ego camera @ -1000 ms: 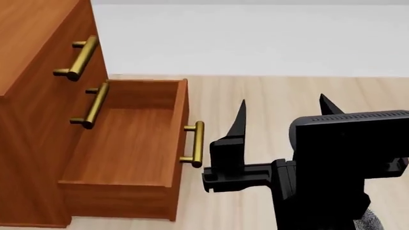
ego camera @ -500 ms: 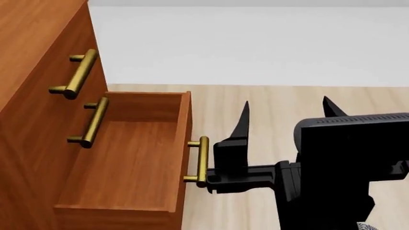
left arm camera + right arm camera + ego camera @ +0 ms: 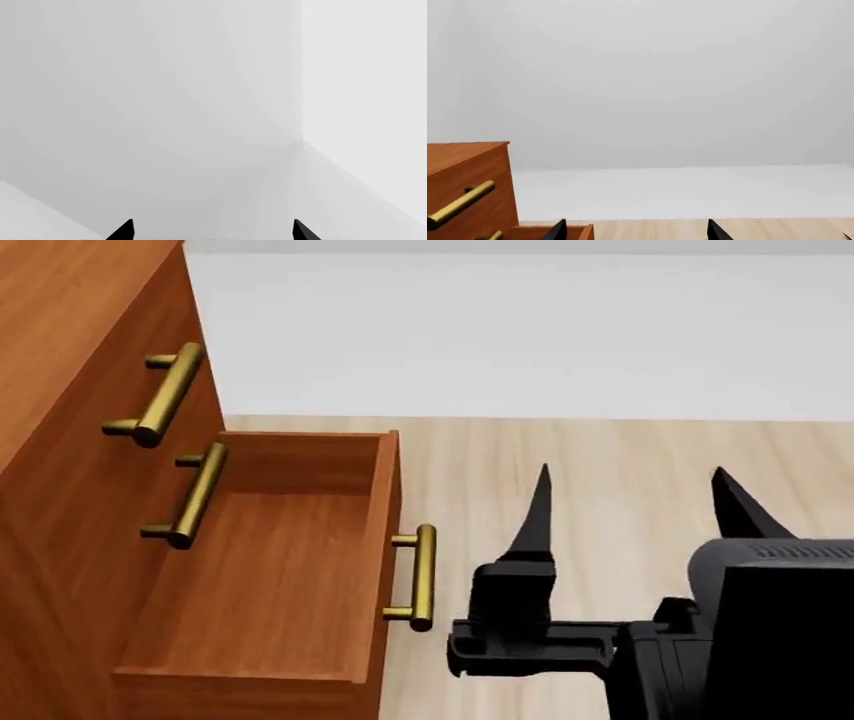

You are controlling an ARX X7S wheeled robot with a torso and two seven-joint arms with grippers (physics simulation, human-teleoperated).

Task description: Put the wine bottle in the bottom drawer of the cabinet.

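The reddish-brown cabinet [image 3: 80, 360] fills the left of the head view, and its bottom drawer [image 3: 267, 570] stands pulled out with nothing inside. The drawer's brass bar handle [image 3: 420, 575] faces my right gripper [image 3: 631, 475]. That gripper is open and empty, a short gap to the right of the handle, touching nothing. The right wrist view shows the cabinet [image 3: 467, 170], a corner of the drawer [image 3: 547, 232], and the right gripper [image 3: 636, 222] with its tips wide apart. My left gripper [image 3: 213, 222] is open too and faces bare grey walls. The wine bottle is out of view.
Two upper drawer fronts with brass handles [image 3: 167, 390] are shut above the open drawer. Pale wood floor [image 3: 601, 450] runs right of the cabinet, up to a light grey area [image 3: 534, 330] behind it.
My right gripper has drawn back to the right from the drawer handle, which it stood against half a second ago. The drawer stays pulled out.
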